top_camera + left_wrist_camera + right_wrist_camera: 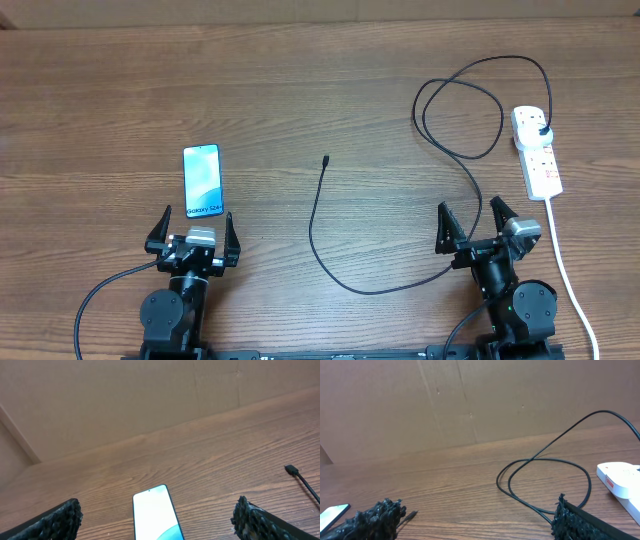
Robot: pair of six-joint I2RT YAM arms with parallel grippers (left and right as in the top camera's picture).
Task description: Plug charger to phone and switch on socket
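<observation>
Overhead: phone (202, 181) just beyond left claw (197, 212).

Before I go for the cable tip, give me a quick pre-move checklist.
1. Open and empty, left gripper and right gripper: ok.
2. Charger tip lying free, apart from the phone: ok.
3. Black plug sitting in the socket: ok.
4. Phone flat, screen up, just ahead of the left gripper: ok.
5. Socket switch position: cannot tell.
</observation>
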